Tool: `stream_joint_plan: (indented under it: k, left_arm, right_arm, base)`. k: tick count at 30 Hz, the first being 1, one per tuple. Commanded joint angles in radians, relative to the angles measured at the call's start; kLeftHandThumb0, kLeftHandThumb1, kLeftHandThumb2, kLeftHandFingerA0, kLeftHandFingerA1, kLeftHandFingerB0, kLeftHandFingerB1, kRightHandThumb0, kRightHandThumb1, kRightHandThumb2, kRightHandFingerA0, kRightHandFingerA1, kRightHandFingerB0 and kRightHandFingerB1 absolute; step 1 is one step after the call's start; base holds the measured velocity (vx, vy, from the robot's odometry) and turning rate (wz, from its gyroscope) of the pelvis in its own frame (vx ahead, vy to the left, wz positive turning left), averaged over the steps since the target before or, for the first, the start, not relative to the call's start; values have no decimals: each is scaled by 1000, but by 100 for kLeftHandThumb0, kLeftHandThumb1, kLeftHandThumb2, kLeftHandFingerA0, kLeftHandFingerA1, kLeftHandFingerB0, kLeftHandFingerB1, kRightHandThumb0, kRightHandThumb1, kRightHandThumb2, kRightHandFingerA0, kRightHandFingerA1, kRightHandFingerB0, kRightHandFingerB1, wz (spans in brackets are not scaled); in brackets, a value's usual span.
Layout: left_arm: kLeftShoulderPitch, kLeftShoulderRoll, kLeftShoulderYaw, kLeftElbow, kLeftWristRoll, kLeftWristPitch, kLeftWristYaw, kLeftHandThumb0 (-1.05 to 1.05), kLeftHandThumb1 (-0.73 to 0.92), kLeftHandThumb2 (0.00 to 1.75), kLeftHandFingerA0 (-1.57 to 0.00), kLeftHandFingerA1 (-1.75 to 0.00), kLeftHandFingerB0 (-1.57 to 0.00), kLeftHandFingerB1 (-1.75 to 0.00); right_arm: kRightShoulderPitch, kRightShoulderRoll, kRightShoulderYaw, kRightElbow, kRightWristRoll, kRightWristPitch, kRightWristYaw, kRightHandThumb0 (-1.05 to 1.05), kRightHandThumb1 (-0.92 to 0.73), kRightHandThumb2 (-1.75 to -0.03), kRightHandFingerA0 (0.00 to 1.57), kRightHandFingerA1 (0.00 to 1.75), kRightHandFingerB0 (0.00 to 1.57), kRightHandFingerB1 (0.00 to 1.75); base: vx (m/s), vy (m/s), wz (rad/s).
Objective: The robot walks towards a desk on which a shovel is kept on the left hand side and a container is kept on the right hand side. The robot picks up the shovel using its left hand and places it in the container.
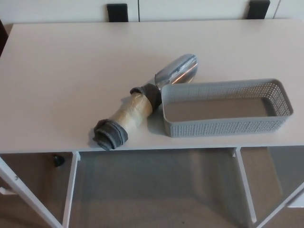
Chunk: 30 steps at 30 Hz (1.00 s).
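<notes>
The shovel (142, 103) lies on the white desk (71, 71), slanting from lower left to upper right. Its handle is wrapped in tan tape with grey cloth at both ends, and its shiny metal scoop (177, 71) points toward the far right. The scoop rests just behind the left end of a grey perforated container (227, 127), which stands empty near the desk's front edge at the right. The handle's upper end touches or nearly touches the container's left corner. Neither of my hands shows in the head view.
Two black fittings show behind the desk's far edge. White desk legs (71, 190) and a beige floor show below the front edge. A small dark object (58, 160) sits on the floor at the left.
</notes>
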Motion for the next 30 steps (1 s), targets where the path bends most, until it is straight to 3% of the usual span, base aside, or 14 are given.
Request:
stream_joint_plan:
  k: [1,5,7,11,12,14,16,20,23,25,27,28,29,30]
  left_arm:
    - [343,115,-360,-608,496,-318,-58,-64,62,59,-33,-52,-31,-32]
    - [463,126,-433,-1058,305,-287,-199,-68,61,59,-33,-49,-30,-31]
    - [489,219,-482,-1368,203,-223,-275,-82,56,68,-31,-47,-28,-35]
    - [314,414,-473,-1805,-126,11,-356,-91,85,67,-34,-43,-36,-31]
    - [271,446,-460,-1863,-212,63,-354,-94,79,78,-37,-48,-36,-35]
    - [71,475,-472,-1903,-327,64,-296,-57,92,71,-43,-51,-45,-35]
    - [-103,382,-486,-1903,-302,63,-258,-39,91,67,-49,-56,-50,-36]
    - [-282,296,-454,-1896,-353,157,-160,-69,91,68,-38,-48,-38,-34]
    - [-492,290,-406,-1821,-544,296,-114,-78,70,63,-27,-39,-26,-29]
    - [-584,225,-353,-1793,-388,323,-12,-63,58,58,-31,-31,-26,-29]
    - [-671,176,-304,-1783,-244,417,88,-65,63,60,-33,-31,-25,-30]
    - [-689,165,-290,-1776,-210,438,104,-68,54,84,-28,-45,-21,-42]
    - [-707,141,-277,-1744,-166,433,113,-66,54,84,-29,-47,-23,-42]
    - [-725,93,-273,-1698,-64,403,118,-62,68,62,-40,-38,-30,-30]
  right_arm:
    - [44,-80,101,26,-101,-8,79,-50,-54,-56,50,43,36,36]
    - [38,-77,112,27,-95,-14,78,-50,-53,-56,51,43,36,37]
    - [42,-80,113,23,-92,-13,77,-51,-53,-56,51,43,36,36]
    - [18,-85,114,14,-86,6,83,-49,-53,-55,49,43,35,37]
    - [10,-83,116,21,-89,10,79,-49,-53,-56,50,43,36,37]
    - [12,-84,129,11,-106,23,58,-50,-53,-56,51,43,36,36]
    - [9,-86,134,13,-109,27,56,-49,-53,-56,51,43,36,36]
    - [12,-88,136,11,-101,30,63,-50,-54,-56,50,43,35,36]
    - [15,-87,133,12,-86,15,76,-50,-53,-55,50,44,35,37]
    - [12,-87,138,14,-89,19,74,-52,-52,-56,50,43,36,37]
    - [9,-90,144,15,-96,25,67,-51,-53,-56,50,43,35,37]
    - [9,-90,142,19,-92,18,70,-51,-53,-56,51,43,36,37]
    - [8,-90,139,19,-87,10,72,-50,-53,-56,51,45,36,37]
    - [11,-90,140,10,-85,12,73,-51,-53,-56,51,45,36,38]
  base:
    - [0,0,0]
    - [0,0,0]
    - [0,0,0]
    - [0,0,0]
    - [0,0,0]
    - [0,0,0]
    - [0,0,0]
    - [0,0,0]
    - [0,0,0]
    - [0,0,0]
    - [0,0,0]
    - [0,0,0]
    - [0,0,0]
    - [0,0,0]
